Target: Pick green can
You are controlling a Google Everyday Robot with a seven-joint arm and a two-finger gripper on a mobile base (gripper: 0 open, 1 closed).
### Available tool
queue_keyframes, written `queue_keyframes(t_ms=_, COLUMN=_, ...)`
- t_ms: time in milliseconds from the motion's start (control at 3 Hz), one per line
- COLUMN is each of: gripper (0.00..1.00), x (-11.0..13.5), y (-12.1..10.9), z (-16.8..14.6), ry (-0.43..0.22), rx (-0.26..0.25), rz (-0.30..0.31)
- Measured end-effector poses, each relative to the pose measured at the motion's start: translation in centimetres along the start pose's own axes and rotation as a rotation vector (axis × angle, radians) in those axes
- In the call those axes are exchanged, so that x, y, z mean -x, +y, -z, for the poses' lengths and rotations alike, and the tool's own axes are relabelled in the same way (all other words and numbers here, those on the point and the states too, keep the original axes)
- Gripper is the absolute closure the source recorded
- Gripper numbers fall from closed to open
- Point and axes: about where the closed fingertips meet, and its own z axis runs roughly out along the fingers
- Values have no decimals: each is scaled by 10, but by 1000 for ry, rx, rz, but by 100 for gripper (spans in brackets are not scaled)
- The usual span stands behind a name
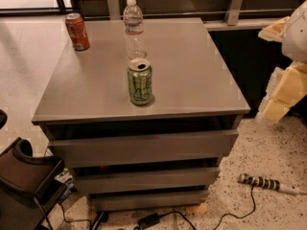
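Note:
The green can (140, 82) stands upright near the front middle of the grey cabinet top (192, 71). It is light green with dark scribbled lettering, and its silver top is open. My arm, white and pale yellow, shows at the right edge of the camera view. My gripper (278, 97) hangs there beyond the table's right edge, far to the right of the can and touching nothing.
A clear plastic water bottle (134, 28) stands just behind the green can. A red-orange soda can (76, 31) stands at the back left corner. A dark chair (24, 176) is at the lower left. A striped tool (266, 183) and cables lie on the floor.

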Motion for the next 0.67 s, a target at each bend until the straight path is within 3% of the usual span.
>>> queue_keyframes(t_ms=667, gripper=0, x=55, y=-17, z=-55, ry=-424, rx=23, rz=-24)
